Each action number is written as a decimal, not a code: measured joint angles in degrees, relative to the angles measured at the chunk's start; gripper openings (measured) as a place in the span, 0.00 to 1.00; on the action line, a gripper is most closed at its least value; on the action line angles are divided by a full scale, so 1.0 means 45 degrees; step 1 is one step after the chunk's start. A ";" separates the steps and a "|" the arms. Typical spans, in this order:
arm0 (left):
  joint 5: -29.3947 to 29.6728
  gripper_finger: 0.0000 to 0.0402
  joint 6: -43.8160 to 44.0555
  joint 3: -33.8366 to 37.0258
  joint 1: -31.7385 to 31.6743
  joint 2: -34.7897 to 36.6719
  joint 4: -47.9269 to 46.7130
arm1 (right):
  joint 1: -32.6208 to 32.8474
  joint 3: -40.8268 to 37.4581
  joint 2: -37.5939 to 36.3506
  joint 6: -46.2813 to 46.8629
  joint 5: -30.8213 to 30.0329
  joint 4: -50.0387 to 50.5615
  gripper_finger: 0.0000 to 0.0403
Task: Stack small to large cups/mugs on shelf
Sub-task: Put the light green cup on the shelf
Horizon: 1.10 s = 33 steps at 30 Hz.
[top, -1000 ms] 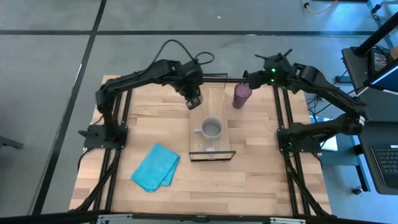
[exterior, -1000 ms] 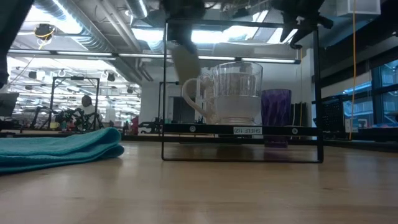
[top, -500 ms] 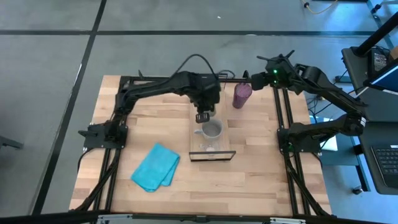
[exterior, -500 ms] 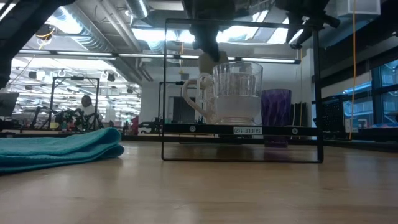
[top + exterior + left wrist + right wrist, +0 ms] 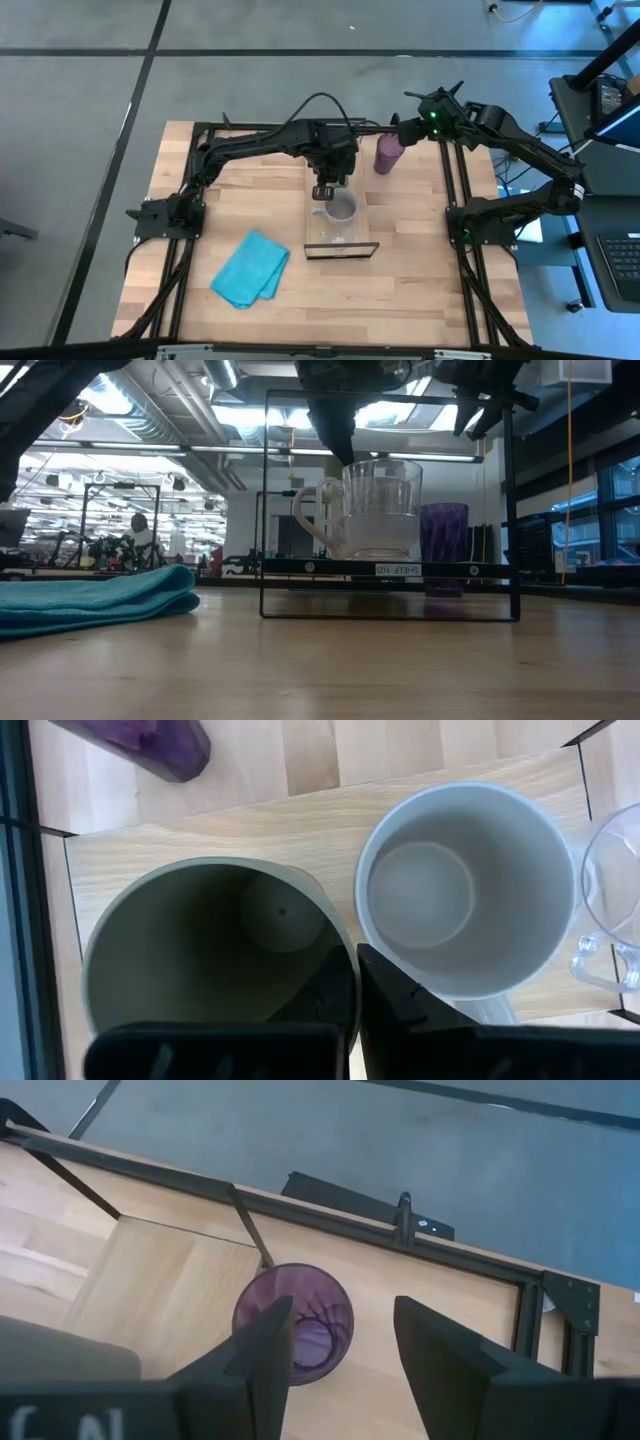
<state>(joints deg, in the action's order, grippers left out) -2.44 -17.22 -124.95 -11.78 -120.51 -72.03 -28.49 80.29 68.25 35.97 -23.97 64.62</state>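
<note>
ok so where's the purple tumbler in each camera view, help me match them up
High view: purple tumbler stands on the tabletop by the shelf's far right corner.
Low view: purple tumbler shows right of the clear glass, behind the shelf.
Left wrist view: only its edge shows, at the upper left.
Right wrist view: seen from above, centre-bottom, between the right tool's fingers.
Shared landmark: the shelf's black-edged corner beside it.

Bright, even overhead light; soft shadows, low view backlit.

You see a turquoise cloth [image 5: 250,269] lying folded on the wooden tabletop [image 5: 420,280], well apart from either gripper's fingers.
</note>
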 joint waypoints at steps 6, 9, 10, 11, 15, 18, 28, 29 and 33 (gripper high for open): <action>0.0152 0.00 -0.0096 0.0000 -0.0004 0.0002 -0.0315 | 0.0005 0.0000 0.0337 0.0000 0.0049 -0.0015 0.43; 0.0209 0.00 -0.0096 0.0000 -0.0009 0.0005 -0.0370 | 0.0005 -0.0005 0.0473 0.0002 0.0277 -0.0024 0.43; 0.0266 0.00 -0.0091 0.0000 -0.0009 0.0005 -0.0369 | 0.0005 -0.0005 0.0511 0.0005 0.0351 -0.0028 0.43; 0.0336 0.00 -0.0063 0.0000 -0.0009 0.0005 -0.0357 | 0.0008 -0.0005 0.0555 0.0003 0.0387 -0.0026 0.43; 0.0350 0.01 -0.0014 0.0000 -0.0023 0.0005 -0.0347 | 0.0147 -0.0015 0.0646 0.0005 0.0389 -0.0046 0.43; 0.0239 0.01 0.0005 0.0000 -0.0023 0.0005 -0.0278 | 0.0265 -0.0015 0.0646 0.0014 0.0374 -0.0140 0.43; -0.0091 0.04 0.0729 0.0000 -0.0043 0.0005 -0.0045 | 0.0330 -0.0015 0.0646 0.0248 0.0268 -0.0126 0.43; -0.0063 0.04 0.0744 0.0000 -0.0043 0.0005 -0.0053 | 0.0330 -0.0015 0.0646 0.0248 0.0267 -0.0126 0.43; -0.0061 0.04 0.0802 0.0000 -0.0043 0.0005 -0.0112 | 0.0330 -0.0015 0.0646 0.0247 0.0258 -0.0121 0.43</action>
<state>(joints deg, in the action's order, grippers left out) -2.71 -13.61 -124.95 -11.97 -120.49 -72.53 -27.00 80.23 71.16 37.08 -22.81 64.07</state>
